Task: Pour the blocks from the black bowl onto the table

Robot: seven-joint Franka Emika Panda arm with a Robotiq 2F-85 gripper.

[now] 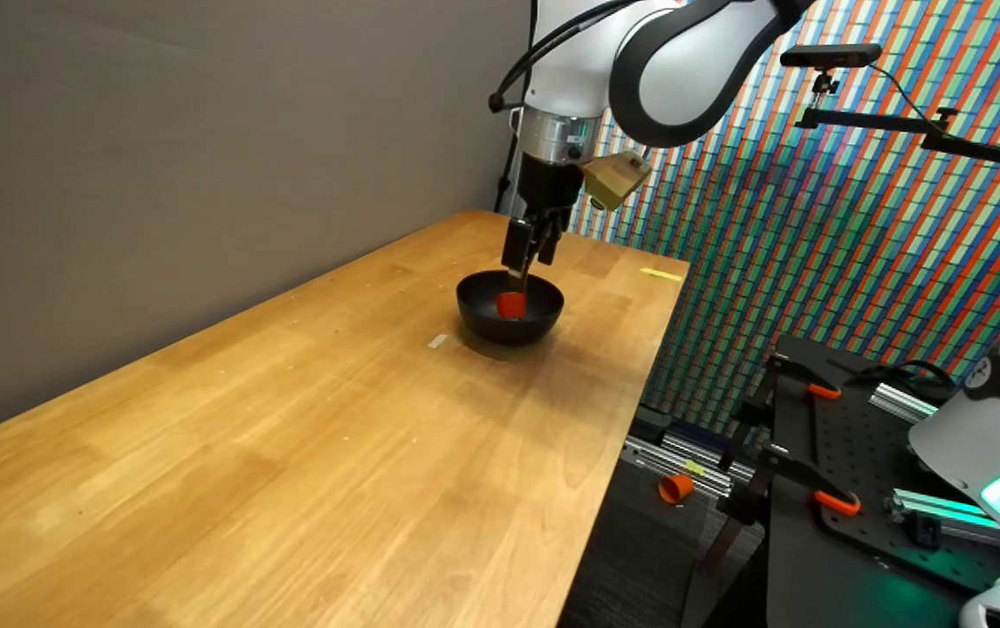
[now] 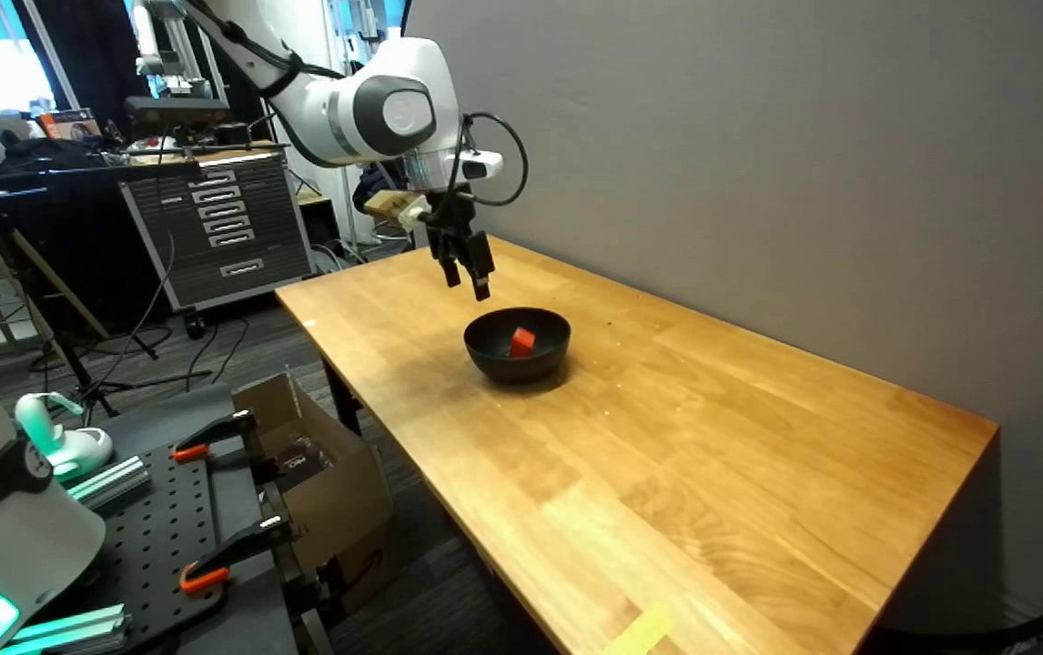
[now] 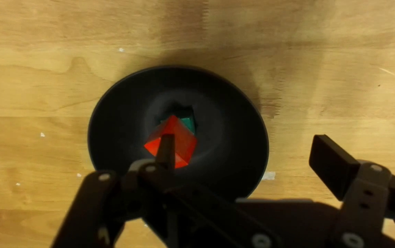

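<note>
The black bowl [image 2: 512, 368] is round and smooth, with a thin rim and a dull skin. It stands upright on the table [image 1: 291, 436], which is long, flat, light wood with wavy grain and straight lines where the planks meet. The red block [image 3: 185, 140] and the green block [image 3: 189, 124] are inside the bowl. The red block has flat sides and pointy corners, and it is tipped. It covers some of the green block, so just a bit of green peeks out.

The gripper [image 3: 247, 155] is black and chunky, with hard edges. Its jaws are spread wide apart. In the wrist view, one finger [image 3: 165, 151] is in front of the red block, and the other is out past the rim of the bowl. In an exterior view, the fingertips [image 2: 482, 287] hang higher than the bowl, apart from the red block. The arm [image 2: 312, 118] is smooth and white with round grey caps.

There is one bowl, and there are two blocks, two fingers and one table. On the wood there is one flat strip of yellow tape [image 1: 660, 274]. One orange cup [image 1: 675, 488] lies on its side, lower than the table. Two black clamps [image 2: 235, 546] with orange ends sit at the edge of a black board [image 2: 167, 509] full of round holes. There is one brown cardboard box [image 2: 339, 518] near them, and one plain grey wall [image 2: 758, 182] beside the table
</note>
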